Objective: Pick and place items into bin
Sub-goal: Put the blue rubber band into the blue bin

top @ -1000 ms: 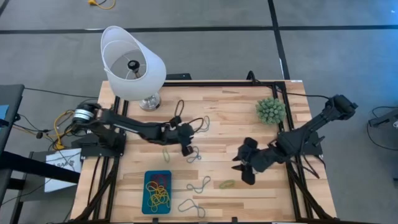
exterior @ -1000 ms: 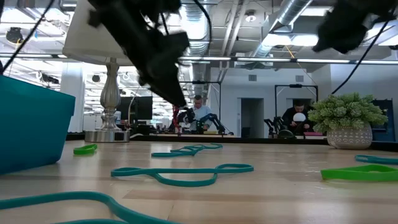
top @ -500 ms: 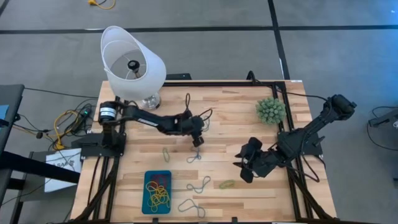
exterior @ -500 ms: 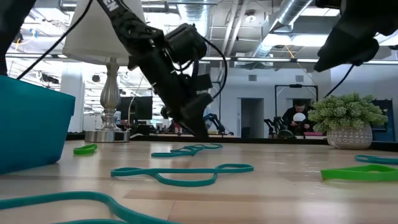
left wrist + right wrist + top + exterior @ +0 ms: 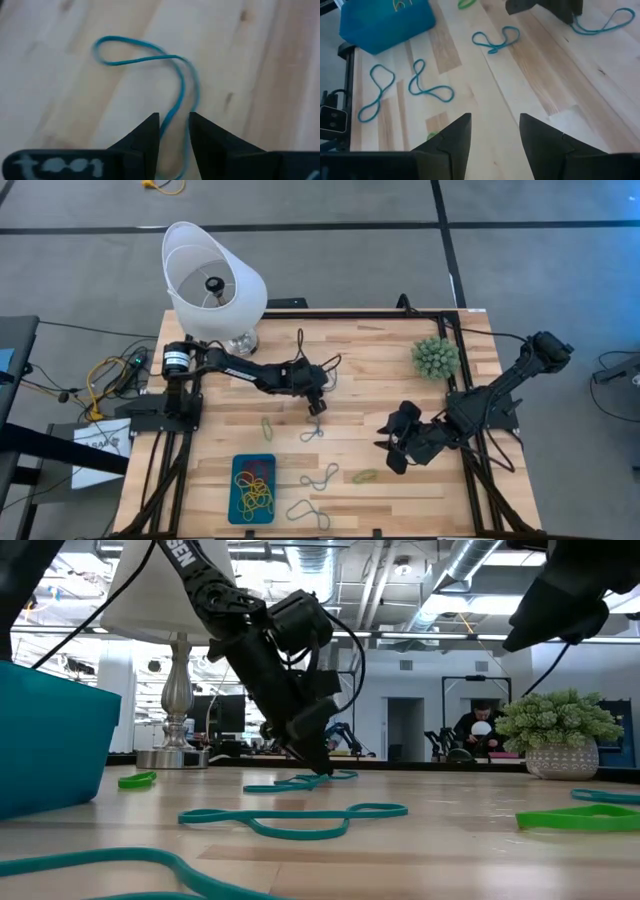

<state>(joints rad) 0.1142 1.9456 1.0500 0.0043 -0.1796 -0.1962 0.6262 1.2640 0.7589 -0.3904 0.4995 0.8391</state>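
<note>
Wooden table (image 5: 380, 370), lamp (image 5: 212, 280) at far left corner, spiky plant ball (image 5: 436, 358) at far right. Left pincer (image 5: 316, 408) down at the table near its middle, fingers (image 5: 145, 137) astride a teal band (image 5: 165, 65), a narrow gap between them, not yet pinched. Right pincer (image 5: 393, 450) hangs above the table's right part, partly open, holding nothing. Bin (image 5: 252, 487) at the near edge, left of centre, with a tangle of yellow and red bands inside. More bands (image 5: 320, 476) loose on the wood beside it.
</note>
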